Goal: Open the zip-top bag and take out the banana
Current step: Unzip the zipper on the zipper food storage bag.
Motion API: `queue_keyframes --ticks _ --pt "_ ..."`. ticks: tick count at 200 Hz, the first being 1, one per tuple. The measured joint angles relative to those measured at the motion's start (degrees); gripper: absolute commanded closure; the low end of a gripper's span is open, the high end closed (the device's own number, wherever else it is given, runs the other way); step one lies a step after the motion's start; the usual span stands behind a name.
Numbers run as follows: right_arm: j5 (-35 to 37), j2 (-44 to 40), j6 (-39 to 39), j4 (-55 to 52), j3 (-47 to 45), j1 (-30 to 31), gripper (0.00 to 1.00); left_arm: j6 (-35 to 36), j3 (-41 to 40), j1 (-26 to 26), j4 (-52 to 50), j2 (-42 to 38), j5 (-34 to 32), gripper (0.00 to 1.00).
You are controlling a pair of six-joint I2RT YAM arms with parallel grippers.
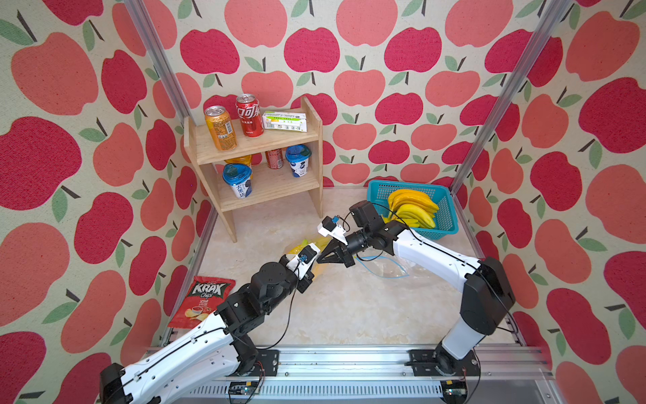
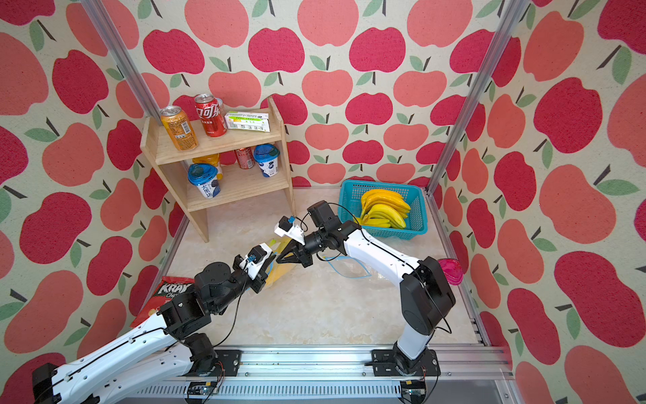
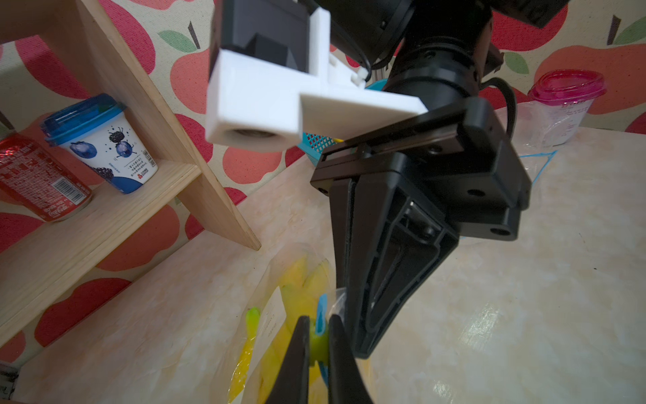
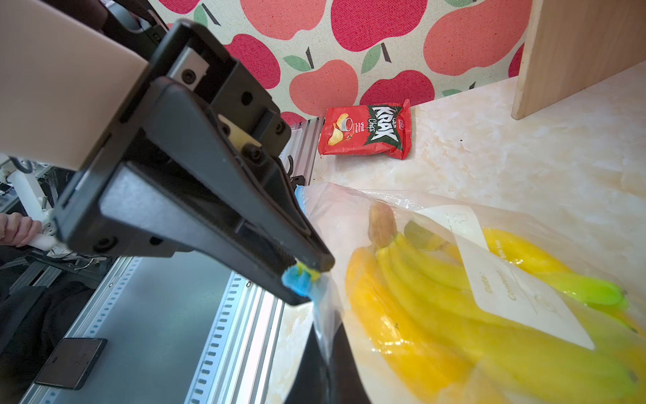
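Zip slider (image 4: 296,281), at bag (image 4: 349,210) corner: left pincer (image 4: 313,280) clenched on it; right pincer (image 3: 361,348) clenched on bag film just beside; bananas (image 4: 437,297) lie lengthwise beyond, away from both.

I am watching a see-through bag (image 4: 349,217) held up over the pale table (image 4: 507,140). A bunch of yellow bananas (image 4: 437,297) with a brown stem and green tips is lying inside it. The bag's blue and green zip tab (image 4: 301,278) is being pinched at one corner.
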Motion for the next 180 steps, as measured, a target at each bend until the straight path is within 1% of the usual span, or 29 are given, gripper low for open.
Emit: queue_keyframes --ticks 16,51,66,76,87,100,123,139,162,180 --pt "-0.31 -0.85 1.22 1.55 -1.09 -0.61 1.0 -0.11 0.0 0.0 0.15 0.02 1.05 0.9" --pt "-1.09 -1.44 2.1 1.79 -0.98 -1.22 1.0 -0.39 0.57 0.15 1.22 0.76 2.25 0.9" --pt "-0.72 -0.9 1.62 0.24 0.2 -1.2 0.91 -0.37 1.18 0.48 1.22 1.79 2.19 0.91" --pt "-0.61 -0.42 1.01 -0.48 0.96 -1.2 0.82 -0.37 1.64 0.57 1.22 2.56 2.16 0.91" --pt "-0.55 0.0 0.44 -1.36 1.75 -1.07 0.75 -0.35 1.97 0.68 1.18 3.48 2.19 0.91" --pt "-0.2 0.26 -0.55 -2.6 2.58 -0.92 0.73 -0.33 2.1 0.79 1.16 4.2 2.12 0.91" --pt "0.61 0.26 -2.14 -3.89 3.41 -0.39 0.73 -0.35 2.19 1.11 1.07 4.61 2.49 0.91" --pt "1.25 0.26 -3.21 -4.83 3.82 -0.33 0.75 -0.37 2.21 1.33 0.92 4.57 2.8 0.91" --pt "1.68 0.26 -4.61 -6.32 4.28 -0.35 0.82 -0.39 2.21 1.53 0.37 4.5 3.3 0.91" --pt "1.77 0.26 -6.12 -7.63 4.59 -0.35 0.82 -0.39 2.21 1.73 -0.24 3.93 3.67 0.91"
